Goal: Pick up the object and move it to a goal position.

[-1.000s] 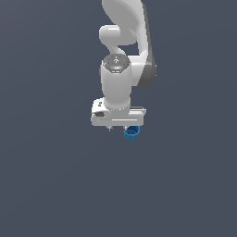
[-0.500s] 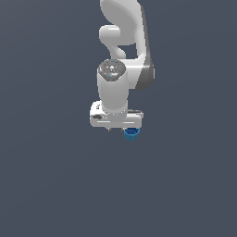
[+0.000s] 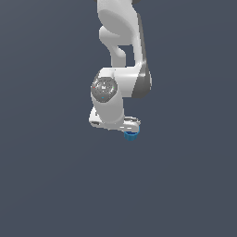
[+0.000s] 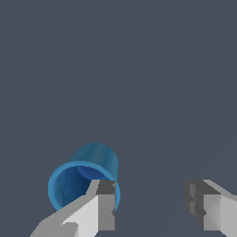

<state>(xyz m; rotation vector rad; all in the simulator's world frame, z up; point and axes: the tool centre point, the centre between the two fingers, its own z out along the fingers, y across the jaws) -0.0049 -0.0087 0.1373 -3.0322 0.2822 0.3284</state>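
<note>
The object [image 4: 83, 178] is a small bright blue cup with a darker hollow centre, standing upright so I see into its mouth. In the exterior view the object [image 3: 131, 135] peeks out just below the white hand. My gripper [image 4: 150, 203] is open with its jaws wide apart. One finger [image 4: 105, 206] overlaps the cup's rim, and the other finger [image 4: 201, 203] stands well clear of it. The cup is not between the fingers. In the exterior view my gripper [image 3: 129, 126] hangs low over the floor and its fingers are mostly hidden by the hand.
The white arm [image 3: 120, 41] rises from the hand to the top of the exterior view. A plain dark grey floor [image 3: 55, 185] lies all around.
The hand has sunk a little and turned, drifting slightly towards the exterior view's left. The blue cup has stayed almost where it was, below the hand.
</note>
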